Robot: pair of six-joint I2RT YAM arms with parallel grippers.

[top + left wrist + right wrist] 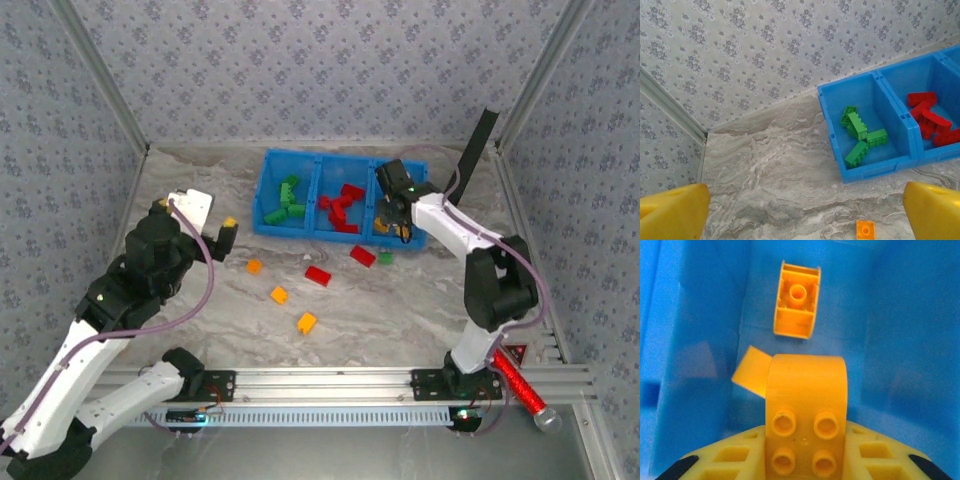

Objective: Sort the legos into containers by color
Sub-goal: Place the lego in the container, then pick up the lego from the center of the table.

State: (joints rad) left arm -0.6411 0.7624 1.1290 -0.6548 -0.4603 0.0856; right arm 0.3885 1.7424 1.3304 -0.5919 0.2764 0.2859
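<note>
My right gripper [805, 445] is shut on an orange four-stud brick [805, 390] and hangs inside the right compartment [900, 340] of the blue tray [268, 190]. Below it lie another orange brick [797, 302] and a flat orange piece [750, 371]. Green bricks [860, 137] fill the left compartment and red bricks [930, 120] the middle one. My left gripper [225, 235] stands open above the table, left of the tray, with nothing between its yellow fingers [670, 215]. Loose on the table are orange bricks [253, 266] [279, 295] [306, 322], red bricks [318, 275] [362, 256] and a green brick [385, 258].
A red cylinder with a silver tip [520, 385] lies at the near right by the rail. Patterned walls close in the table on the left, back and right. A dark bar [478, 145] leans at the back right corner.
</note>
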